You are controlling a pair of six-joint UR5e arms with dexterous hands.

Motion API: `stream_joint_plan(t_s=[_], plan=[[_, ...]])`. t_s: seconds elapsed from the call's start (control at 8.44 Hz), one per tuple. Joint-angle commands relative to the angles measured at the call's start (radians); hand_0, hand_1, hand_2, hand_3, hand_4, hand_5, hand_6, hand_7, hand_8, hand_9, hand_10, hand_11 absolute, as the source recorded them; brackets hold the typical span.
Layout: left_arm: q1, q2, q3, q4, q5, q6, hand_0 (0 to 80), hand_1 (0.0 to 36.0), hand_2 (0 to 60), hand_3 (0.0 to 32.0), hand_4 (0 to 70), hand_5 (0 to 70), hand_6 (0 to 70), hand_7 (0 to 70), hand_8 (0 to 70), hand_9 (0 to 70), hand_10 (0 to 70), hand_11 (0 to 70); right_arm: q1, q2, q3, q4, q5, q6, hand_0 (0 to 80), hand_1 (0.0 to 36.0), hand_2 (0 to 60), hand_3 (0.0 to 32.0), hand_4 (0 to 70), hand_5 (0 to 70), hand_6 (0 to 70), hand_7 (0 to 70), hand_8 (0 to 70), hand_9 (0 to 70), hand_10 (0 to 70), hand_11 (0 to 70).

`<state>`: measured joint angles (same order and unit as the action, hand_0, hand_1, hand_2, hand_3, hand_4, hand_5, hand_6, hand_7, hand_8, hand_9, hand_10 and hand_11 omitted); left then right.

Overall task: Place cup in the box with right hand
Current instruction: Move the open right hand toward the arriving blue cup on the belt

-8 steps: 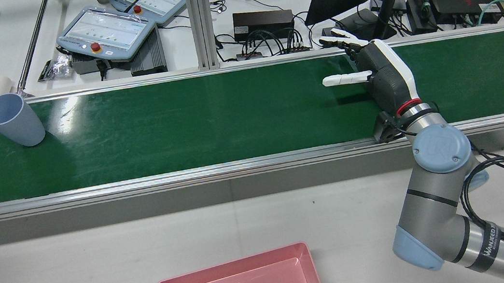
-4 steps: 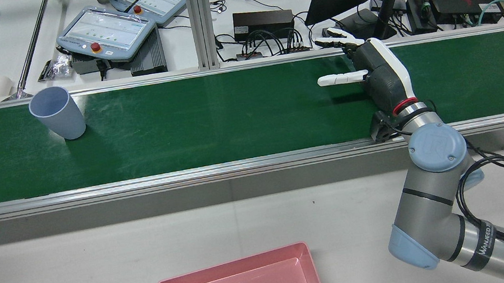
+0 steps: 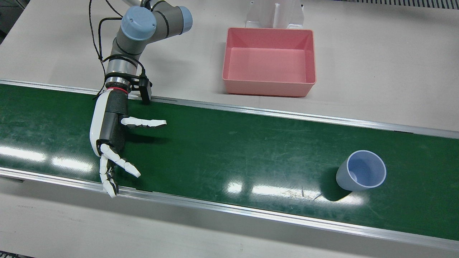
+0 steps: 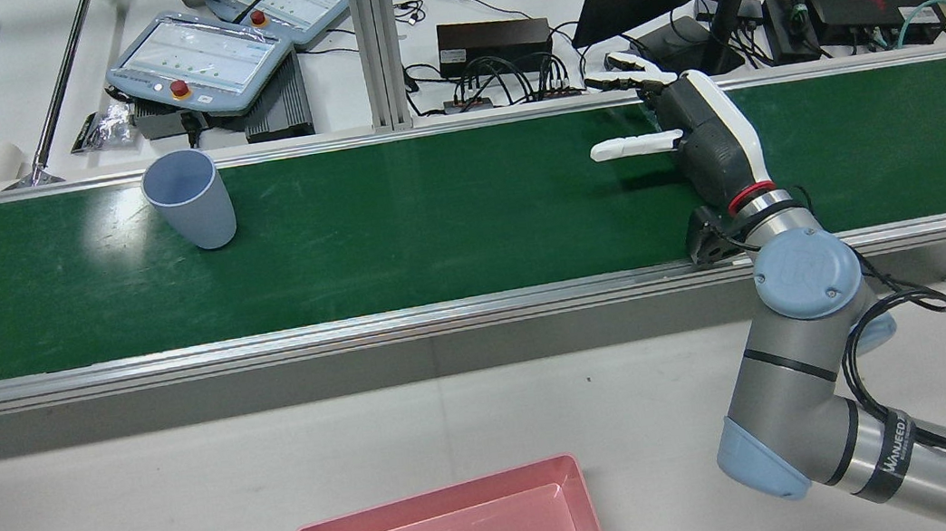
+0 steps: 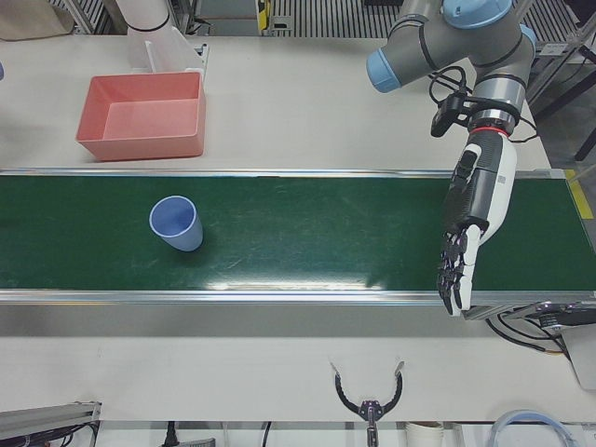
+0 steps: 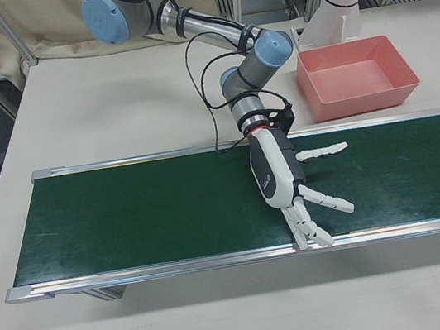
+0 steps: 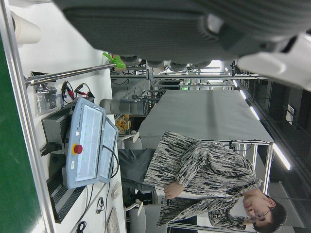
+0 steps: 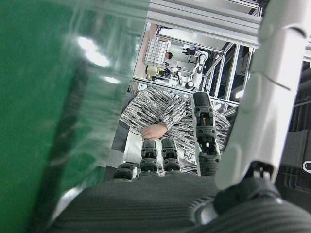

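Hovering over the green conveyor belt (image 3: 229, 150), the right hand (image 3: 109, 138) had its fingers spread wide w/ nothing held, fingertips reaching past the belt's operator-side rail. The blue cup (image 3: 362, 175) stood upright on the belt, well apart from the hand, toward the robot's left. Beyond the belt, the pink box (image 3: 269, 61) sat on the white table (image 3: 376, 71). Left hand: unseen.

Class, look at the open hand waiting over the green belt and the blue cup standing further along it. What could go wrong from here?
1. The cup stands near the middle of the belt's width, while the open right hand spans the belt; its fingers might clip the rim and tip the cup.
2. The pink box sits off the belt, so a loose grip could drop the cup during the carry.
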<state>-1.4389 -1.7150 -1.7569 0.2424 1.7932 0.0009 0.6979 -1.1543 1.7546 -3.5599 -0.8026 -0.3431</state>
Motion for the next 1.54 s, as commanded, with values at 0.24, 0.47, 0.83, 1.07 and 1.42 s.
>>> stream_joint_plan(t_s=[0.24,0.47,0.83,1.07,1.42], plan=[[0.000,0.000,0.000,0.000,0.000,0.001,0.0,0.0,0.0,0.0,0.0,0.0,0.0,0.0,0.0,0.0,0.0,0.0,-0.001,0.005,0.002,0.001,-0.006,-0.001,56.2,13.0,0.0,0.0,23.1,6.0,5.7,20.1,8.2,16.0,1.9,4.5],[0.000,0.000,0.001,0.000,0.000,0.001,0.0,0.0,0.0,0.0,0.0,0.0,0.0,0.0,0.0,0.0,0.0,0.0,-0.001,0.008,0.003,0.000,-0.007,-0.001,56.3,12.9,0.0,0.0,22.6,6.0,5.6,19.5,8.1,15.7,1.8,4.3],[0.000,0.000,0.001,0.000,0.000,0.001,0.0,0.0,0.0,0.0,0.0,0.0,0.0,0.0,0.0,0.0,0.0,0.0,-0.003,0.008,-0.001,0.001,-0.007,-0.010,56.0,12.8,0.0,0.0,21.9,6.0,5.5,19.4,8.1,15.8,1.5,4.0],[0.000,0.000,0.001,0.000,0.000,0.001,0.0,0.0,0.0,0.0,0.0,0.0,0.0,0.0,0.0,0.0,0.0,0.0,-0.006,0.010,-0.001,0.001,-0.007,-0.017,56.0,12.7,0.0,0.0,22.2,6.0,5.6,19.6,8.1,15.8,1.9,4.5],[0.000,0.000,-0.001,0.000,0.000,0.001,0.0,0.0,0.0,0.0,0.0,0.0,0.0,0.0,0.0,0.0,0.0,0.0,-0.018,0.018,0.000,0.001,-0.007,-0.037,55.3,13.6,2.0,0.0,21.2,6.0,5.7,19.9,8.4,16.2,2.0,4.7]])
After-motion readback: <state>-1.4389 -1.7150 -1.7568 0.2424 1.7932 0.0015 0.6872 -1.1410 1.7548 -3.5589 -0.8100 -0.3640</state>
